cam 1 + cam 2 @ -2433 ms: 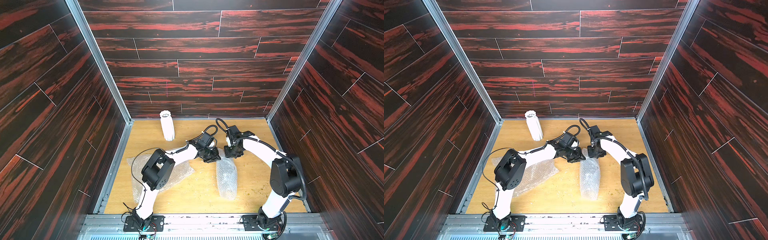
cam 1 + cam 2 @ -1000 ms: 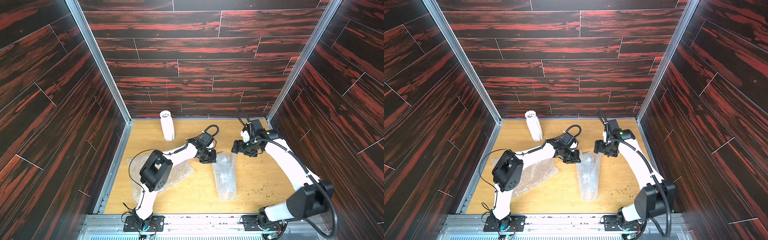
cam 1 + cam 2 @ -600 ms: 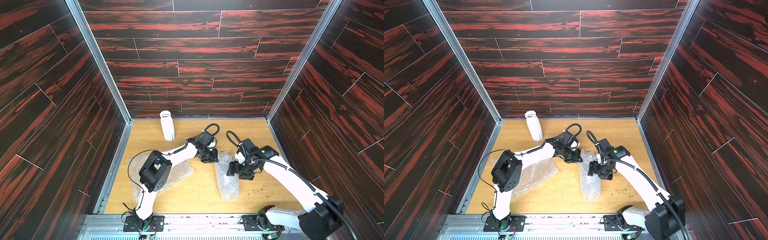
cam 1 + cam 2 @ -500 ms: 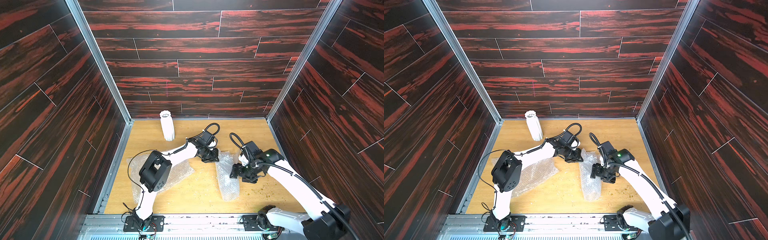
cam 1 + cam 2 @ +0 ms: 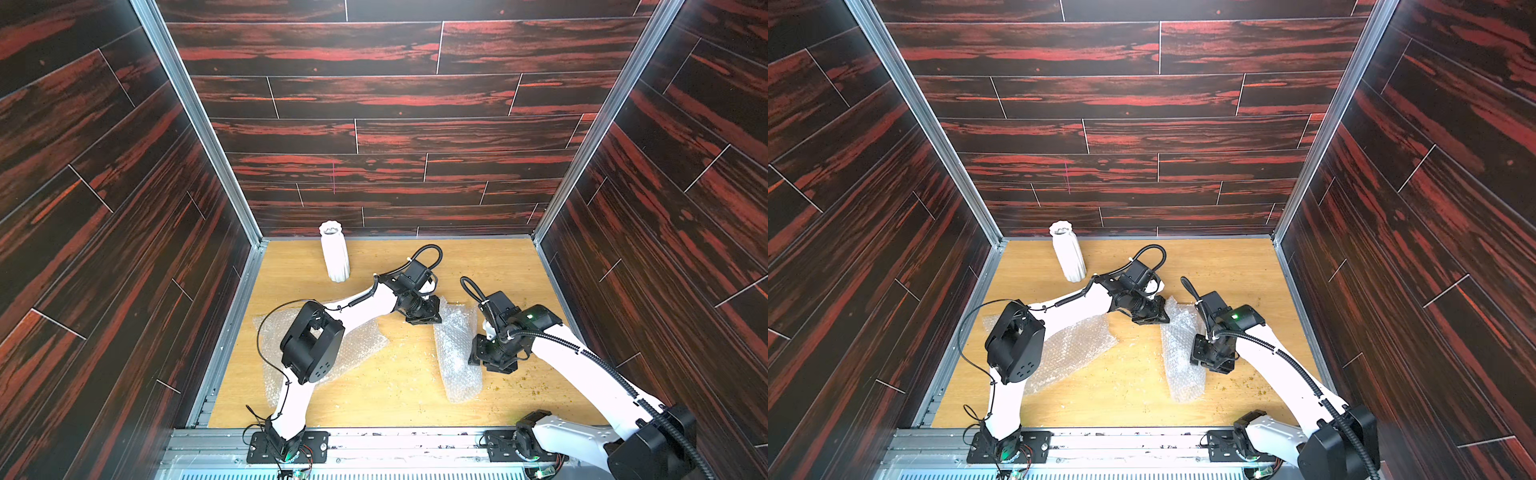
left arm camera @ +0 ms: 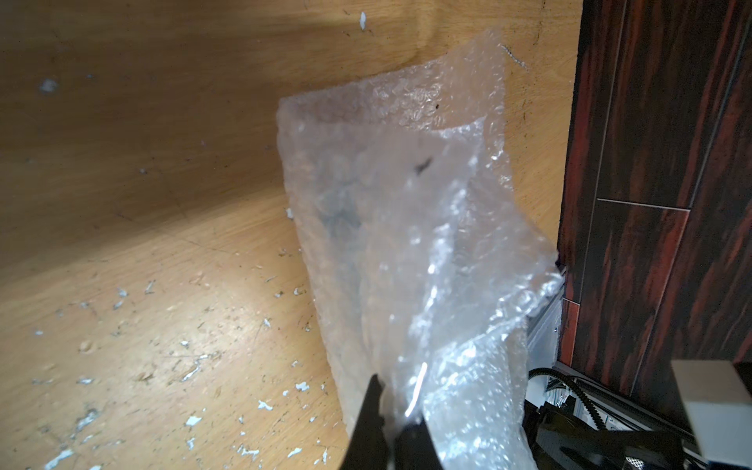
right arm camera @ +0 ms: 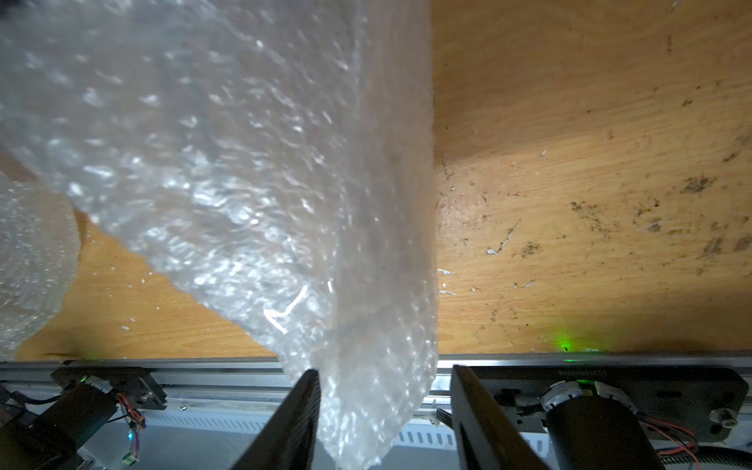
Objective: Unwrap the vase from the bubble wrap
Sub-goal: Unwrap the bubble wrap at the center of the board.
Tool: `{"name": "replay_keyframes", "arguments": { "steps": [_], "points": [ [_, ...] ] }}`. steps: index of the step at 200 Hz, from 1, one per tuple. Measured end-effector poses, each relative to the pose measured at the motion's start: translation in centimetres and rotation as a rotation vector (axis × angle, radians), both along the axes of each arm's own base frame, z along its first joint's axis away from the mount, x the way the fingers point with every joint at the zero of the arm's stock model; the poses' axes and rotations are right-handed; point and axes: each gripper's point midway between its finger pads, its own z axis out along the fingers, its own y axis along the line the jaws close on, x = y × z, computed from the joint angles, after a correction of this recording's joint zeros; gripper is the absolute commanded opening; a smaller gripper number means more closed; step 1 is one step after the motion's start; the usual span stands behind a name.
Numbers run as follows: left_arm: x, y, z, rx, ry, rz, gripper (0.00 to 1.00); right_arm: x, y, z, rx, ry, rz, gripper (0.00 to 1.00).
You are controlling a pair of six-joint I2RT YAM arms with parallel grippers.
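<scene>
My main worry is the grip. The left gripper (image 6: 392, 407) is closed on only a thin fold at one end of the bubble wrap (image 5: 457, 353), which lies on the table (image 5: 478, 266) between the two arms. The right gripper (image 7: 382, 374) straddles the sheet's side edge with its jaws apart and a clear gap beside one finger (image 7: 480, 407), so it holds nothing yet. If it closes on a single slippery layer and the arms pull apart, I expect the film to slide out or tear at the left pinch. The vase (image 5: 334, 253) stands bare and upright near the back wall, beside the left forearm. A careless backward swing of that arm could knock it over. Both top views show the vase and a second sheet (image 5: 1075, 345) under the left arm, and neither wrist view shows the vase. The left wrist view shows the pinch on the film, and the right wrist view shows the open gap. From above both are too small for me to judge. I cannot tell whether anything remains inside the wrap.
</scene>
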Motion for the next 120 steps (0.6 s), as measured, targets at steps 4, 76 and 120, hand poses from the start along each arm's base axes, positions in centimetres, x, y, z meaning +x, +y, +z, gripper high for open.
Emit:
{"name": "replay_keyframes", "arguments": {
  "steps": [4,76,120],
  "points": [
    [0.0,0.0,0.0,0.000,0.000,-0.001,0.04,0.0,0.0,-0.1,-0.003,0.001,0.001,0.51],
    [-0.4,-0.2,0.1,-0.008,0.010,-0.016,0.04,0.0,-0.7,-1.9,-0.048,0.011,0.005,0.34],
    [-0.4,-0.2,0.1,-0.008,0.011,-0.016,0.03,0.0,-1.0,-1.7,-0.059,-0.004,0.001,0.37]
  ]
}}
